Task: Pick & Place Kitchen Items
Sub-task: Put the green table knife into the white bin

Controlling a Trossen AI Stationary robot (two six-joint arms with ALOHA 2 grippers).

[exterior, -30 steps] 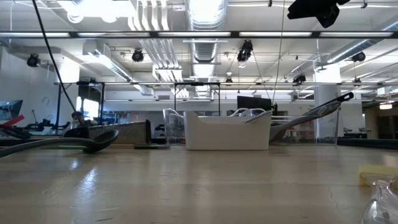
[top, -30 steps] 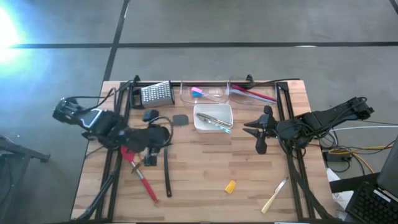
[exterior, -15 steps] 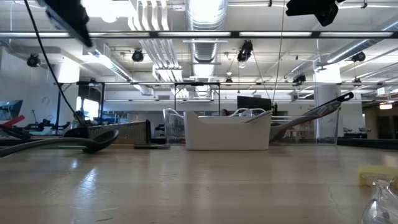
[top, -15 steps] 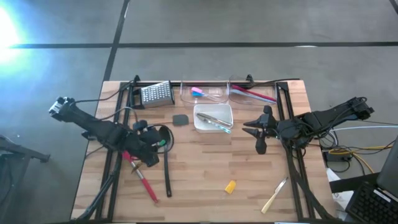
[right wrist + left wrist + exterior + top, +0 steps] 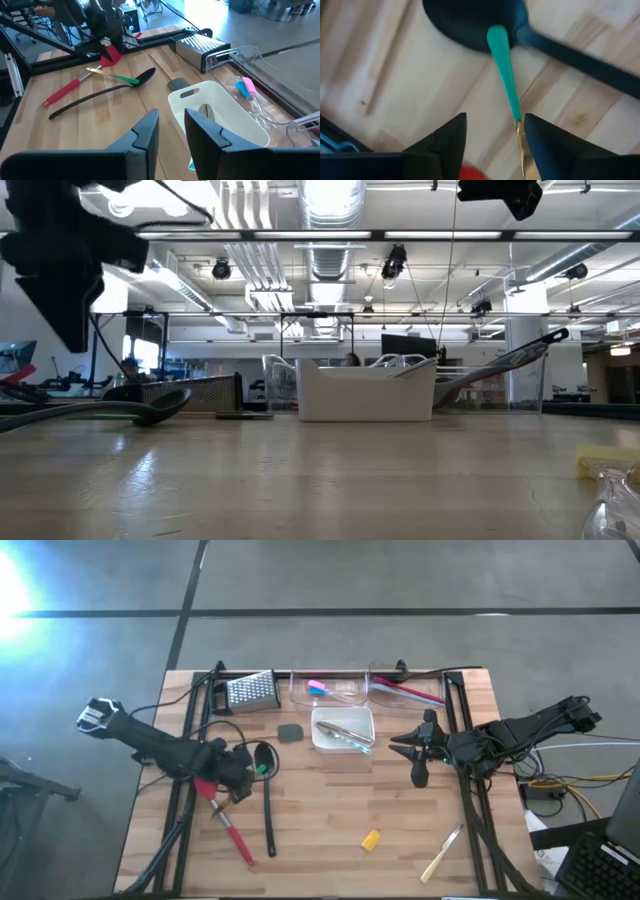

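Observation:
A teal-handled utensil with a gold blade (image 5: 502, 65) lies on the table, its handle end resting on the head of a long black spoon (image 5: 268, 810). A red spatula (image 5: 230, 825) lies beside them. My left gripper (image 5: 495, 135) is open and hangs above the teal utensil (image 5: 258, 770), one finger on either side of it; I cannot tell whether it touches. It also shows in the high view (image 5: 243, 778). My right gripper (image 5: 412, 752) is open and empty, to the right of the white tray (image 5: 320, 735), which holds tongs (image 5: 347, 736).
A steel grater (image 5: 252, 690) and two clear bins (image 5: 330, 692) (image 5: 405, 688) holding utensils stand along the far edge. A small dark square (image 5: 290, 732) lies left of the tray. A yellow piece (image 5: 371, 839) and a wooden utensil (image 5: 442, 855) lie near the front right.
My left arm has stretched out from its folded pose, and its gripper has come down toward the teal utensil and the black spoon's head; in the low view it has entered at the top left. The things on the table have kept still.

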